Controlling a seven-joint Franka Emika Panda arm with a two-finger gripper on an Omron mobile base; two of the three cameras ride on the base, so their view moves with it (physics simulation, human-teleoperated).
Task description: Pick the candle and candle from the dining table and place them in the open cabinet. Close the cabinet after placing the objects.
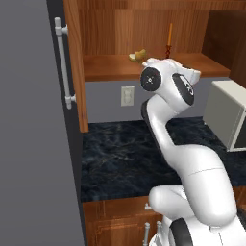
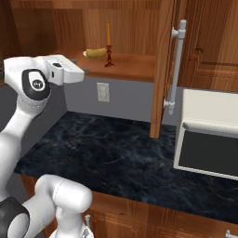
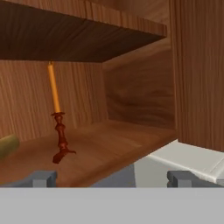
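The thin orange candle (image 3: pixel 54 94) stands upright in its dark red holder (image 3: pixel 61 140) on the lower shelf of the open cabinet (image 1: pixel 110 67). The same candle (image 1: pixel 169 41) (image 2: pixel 109 42) sits about midway back on that shelf. My gripper (image 3: pixel 112 178) is open and holds nothing. It hovers just in front of the shelf's edge, to the left of the candle and apart from it. The cabinet's doors (image 1: pixel 74 62) (image 2: pixel 162 69) are swung out, each with a long steel bar handle (image 2: pixel 175 65). The dining table is out of view.
A yellow banana-like fruit (image 1: pixel 138 55) (image 2: pixel 96 53) lies on the shelf beside the candle. Below is a black stone counter (image 1: pixel 120 153) with a wall outlet (image 2: pixel 103 91). A white box-shaped appliance (image 2: pixel 209 135) stands at the right, a grey panel (image 1: pixel 29 144) at the left.
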